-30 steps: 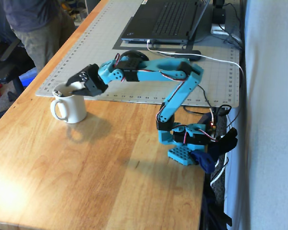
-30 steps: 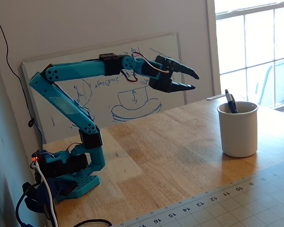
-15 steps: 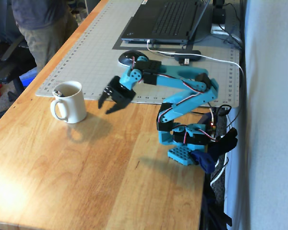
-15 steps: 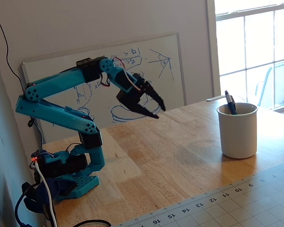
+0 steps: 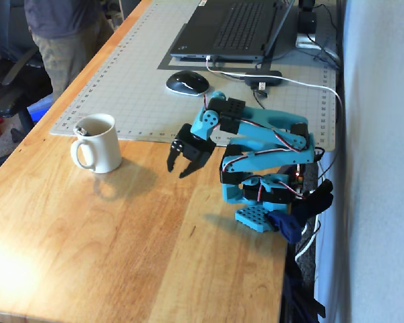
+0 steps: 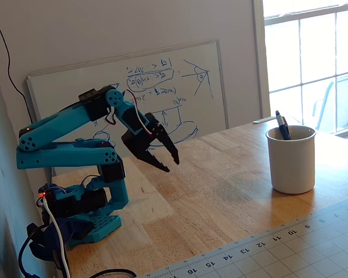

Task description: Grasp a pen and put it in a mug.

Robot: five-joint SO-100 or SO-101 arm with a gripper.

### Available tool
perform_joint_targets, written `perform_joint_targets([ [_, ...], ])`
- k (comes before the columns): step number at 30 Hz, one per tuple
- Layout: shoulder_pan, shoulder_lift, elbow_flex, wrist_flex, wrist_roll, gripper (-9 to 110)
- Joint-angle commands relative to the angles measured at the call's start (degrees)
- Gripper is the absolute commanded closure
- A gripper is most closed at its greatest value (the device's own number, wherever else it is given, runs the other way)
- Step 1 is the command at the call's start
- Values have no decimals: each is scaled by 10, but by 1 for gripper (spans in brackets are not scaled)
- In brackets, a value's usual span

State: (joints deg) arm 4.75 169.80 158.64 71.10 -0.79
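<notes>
Nearest the lens in a fixed view we see the gridded cutting mat (image 6: 290,249) filling the lower right corner, its ruler numbers along the edge. Just beyond it, at the right of that frame, stands the mug (image 6: 290,158) on the wooden table (image 6: 220,185), with the pen (image 6: 282,125) upright inside it, its top poking above the rim. In the other fixed view we find the mug (image 5: 97,143) at centre left, handle toward the camera, the pen (image 5: 80,128) only a dim shape inside. Well apart from the mug, the gripper (image 6: 169,164) hangs above the table at frame centre, its black fingers apart and holding nothing. We see the teal arm (image 5: 262,158) folded low over its base, and a whiteboard (image 6: 133,87) leaning against the wall behind.
</notes>
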Motion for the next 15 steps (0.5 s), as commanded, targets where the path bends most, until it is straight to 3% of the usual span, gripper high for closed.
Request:
perform_joint_targets([
  [1, -2, 35, 11, 35, 6, 93],
  [15, -2, 84, 73, 6, 6, 93],
])
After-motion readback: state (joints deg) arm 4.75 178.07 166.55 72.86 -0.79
